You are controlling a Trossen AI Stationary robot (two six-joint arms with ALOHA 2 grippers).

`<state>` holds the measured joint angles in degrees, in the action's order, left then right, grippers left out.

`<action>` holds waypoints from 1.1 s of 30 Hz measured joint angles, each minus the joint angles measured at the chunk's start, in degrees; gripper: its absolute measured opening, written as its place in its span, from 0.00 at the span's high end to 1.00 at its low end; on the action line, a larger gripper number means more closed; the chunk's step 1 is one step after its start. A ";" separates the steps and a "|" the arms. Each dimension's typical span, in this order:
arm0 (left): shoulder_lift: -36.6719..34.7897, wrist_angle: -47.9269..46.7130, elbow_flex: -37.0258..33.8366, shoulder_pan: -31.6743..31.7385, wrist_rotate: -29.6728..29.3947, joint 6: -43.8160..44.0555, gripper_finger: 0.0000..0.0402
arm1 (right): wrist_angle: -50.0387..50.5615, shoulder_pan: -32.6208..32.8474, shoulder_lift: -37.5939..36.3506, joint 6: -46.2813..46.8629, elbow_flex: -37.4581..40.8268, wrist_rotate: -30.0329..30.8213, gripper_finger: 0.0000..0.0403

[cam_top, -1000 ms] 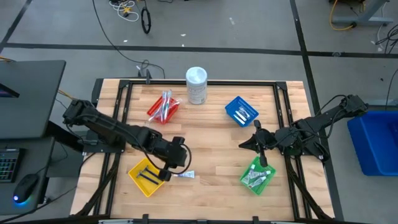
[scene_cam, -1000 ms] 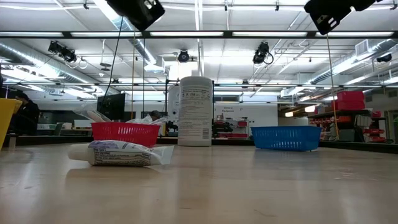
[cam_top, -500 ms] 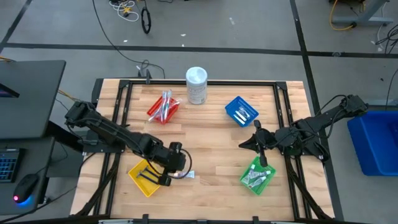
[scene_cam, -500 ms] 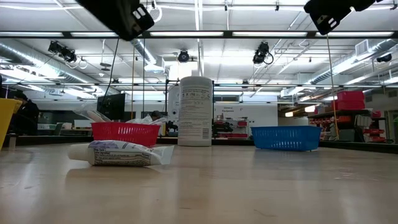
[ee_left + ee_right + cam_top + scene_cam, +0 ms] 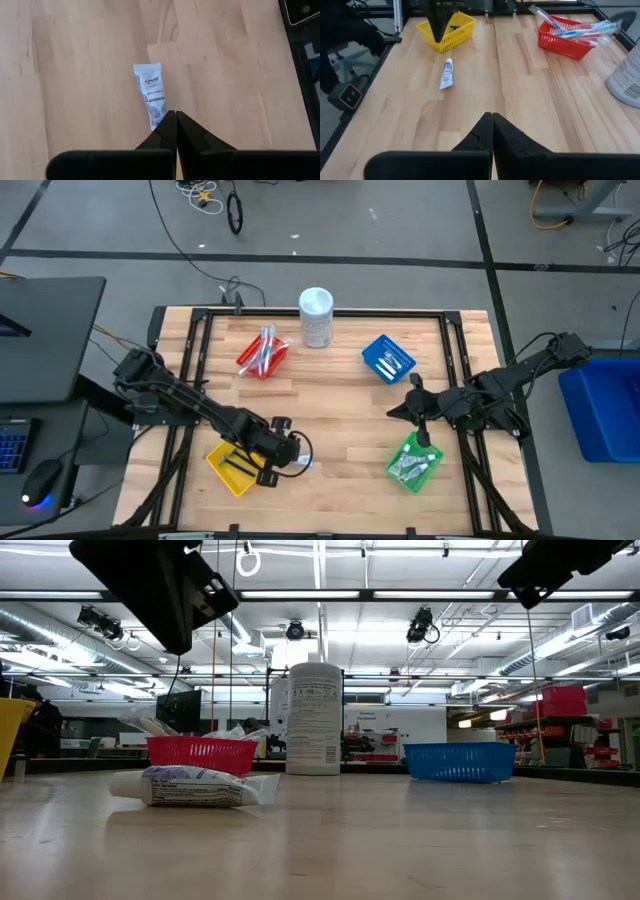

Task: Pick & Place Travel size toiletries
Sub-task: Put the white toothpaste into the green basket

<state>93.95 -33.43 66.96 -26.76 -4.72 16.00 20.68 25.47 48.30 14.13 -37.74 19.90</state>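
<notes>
tall white container (image 5: 316,317) upright by the table's (image 5: 340,395) far edge; blue bin (image 5: 602,408) beside it.

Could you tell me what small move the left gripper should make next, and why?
Probably open its fingers. The left gripper is shut above the toothpaste tube, which lies loose on the table, so it cannot close around the tube until it opens.

Green basket (image 5: 413,463) holds small white tubes

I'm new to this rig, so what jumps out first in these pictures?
Four bright baskets ring the table: red, blue, yellow and green. One white toothpaste tube lies alone on the wood beside the yellow basket, under the shut left gripper. A tall white container stands at the far edge.
</notes>
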 joint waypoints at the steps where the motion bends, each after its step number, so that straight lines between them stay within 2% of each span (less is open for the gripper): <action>1: 0.00 -0.05 0.00 0.00 -0.12 0.29 1.00 | 0.15 0.00 -0.01 -0.02 0.00 0.00 0.99; 13: 7.24 0.31 0.04 -0.02 4.26 4.87 1.00 | 1.21 -0.01 -0.01 -0.02 0.00 -0.02 0.99; 21: 7.72 -0.07 0.00 0.24 2.74 4.90 0.99 | 1.80 -0.01 -0.01 -0.48 0.00 -0.02 0.99; 27: 8.49 -0.92 0.01 0.24 1.63 7.39 0.87 | 1.89 0.00 -0.01 -1.10 0.00 -0.02 0.99; 33: 10.05 -1.16 0.07 0.24 4.56 8.74 0.71 | 2.08 0.00 -0.01 -1.55 0.00 -0.02 0.99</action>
<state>104.01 -34.60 67.02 -26.52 -0.17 24.74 22.76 25.47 48.29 12.58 -37.74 19.88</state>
